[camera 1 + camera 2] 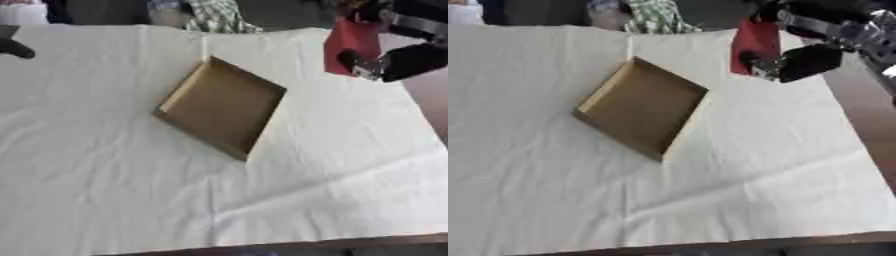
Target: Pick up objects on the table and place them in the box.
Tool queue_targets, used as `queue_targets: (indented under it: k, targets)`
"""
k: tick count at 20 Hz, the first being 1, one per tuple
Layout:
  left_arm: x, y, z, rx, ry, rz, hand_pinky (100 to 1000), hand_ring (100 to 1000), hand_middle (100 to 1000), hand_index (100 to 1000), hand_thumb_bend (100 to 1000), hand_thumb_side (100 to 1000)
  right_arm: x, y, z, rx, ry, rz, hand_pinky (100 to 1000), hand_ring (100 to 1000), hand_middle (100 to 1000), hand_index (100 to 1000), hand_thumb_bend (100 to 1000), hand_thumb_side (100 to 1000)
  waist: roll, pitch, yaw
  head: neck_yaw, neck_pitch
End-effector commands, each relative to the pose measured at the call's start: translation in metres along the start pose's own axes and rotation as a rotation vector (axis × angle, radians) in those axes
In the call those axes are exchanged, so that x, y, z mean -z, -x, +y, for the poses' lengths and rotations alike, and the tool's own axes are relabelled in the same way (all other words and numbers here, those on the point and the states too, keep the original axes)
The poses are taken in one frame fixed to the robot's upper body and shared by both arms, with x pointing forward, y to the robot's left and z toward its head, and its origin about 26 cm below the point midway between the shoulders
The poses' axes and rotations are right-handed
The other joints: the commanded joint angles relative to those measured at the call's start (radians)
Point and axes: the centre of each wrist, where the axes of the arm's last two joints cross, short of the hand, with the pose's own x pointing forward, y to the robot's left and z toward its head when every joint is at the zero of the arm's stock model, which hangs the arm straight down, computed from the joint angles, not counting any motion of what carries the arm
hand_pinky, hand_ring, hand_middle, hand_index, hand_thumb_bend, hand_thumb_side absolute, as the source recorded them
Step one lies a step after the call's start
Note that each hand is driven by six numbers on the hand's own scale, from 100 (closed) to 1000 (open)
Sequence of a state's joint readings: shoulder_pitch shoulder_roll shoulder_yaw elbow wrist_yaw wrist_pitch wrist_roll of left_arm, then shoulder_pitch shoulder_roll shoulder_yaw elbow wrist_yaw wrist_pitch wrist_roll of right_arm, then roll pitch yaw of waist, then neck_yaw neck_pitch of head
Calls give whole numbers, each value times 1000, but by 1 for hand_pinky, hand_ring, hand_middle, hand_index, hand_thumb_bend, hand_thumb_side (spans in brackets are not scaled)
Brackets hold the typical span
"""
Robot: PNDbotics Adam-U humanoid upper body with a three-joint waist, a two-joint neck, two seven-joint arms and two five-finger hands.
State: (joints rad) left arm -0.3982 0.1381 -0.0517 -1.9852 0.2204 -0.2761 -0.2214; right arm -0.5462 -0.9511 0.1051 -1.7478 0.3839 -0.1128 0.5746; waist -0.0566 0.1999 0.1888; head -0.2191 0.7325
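Note:
A shallow brown cardboard box (223, 107) lies askew in the middle of the white tablecloth, and nothing shows inside it. At the upper right my right hand (398, 60) holds a thick red object (350, 42) above the cloth's far right part, fingers and thumb closed round it. The red object hangs upright, to the right of the box and apart from it. Of my left hand (16, 47) only a dark tip shows at the left edge of the left eye view; its fingers cannot be made out.
The white cloth (131, 190) covers nearly the whole table. The brown table edge (868, 150) shows at the right and along the bottom. Patterned fabric (214, 17) lies beyond the far edge.

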Motion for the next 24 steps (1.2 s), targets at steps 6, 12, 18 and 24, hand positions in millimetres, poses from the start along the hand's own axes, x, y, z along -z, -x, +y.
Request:
queue_targets:
  k: [6,12,18,24]
  targets:
    - [10,-5,-5,-23,20,-42,580,849,774,749,100,645,48,17,-4,25,-70,-28,881,829,646,795,100,805,1,-18,22,-27,-10]
    - [12,-4,-7,-38,20,-52,581,849,774,749,100,653,85,17,5,56,-99,-56,878,816,635,785,100,819,3,-15,38,-45,-16]
    - [14,-4,-10,-55,24,-62,581,847,774,749,100,646,115,13,16,85,-98,-51,872,803,627,779,100,839,6,-11,52,-66,-19]
    - [17,-4,-13,-70,27,-71,581,847,774,748,100,648,136,9,31,72,-129,-45,878,819,627,775,100,833,6,-5,68,-77,-24]
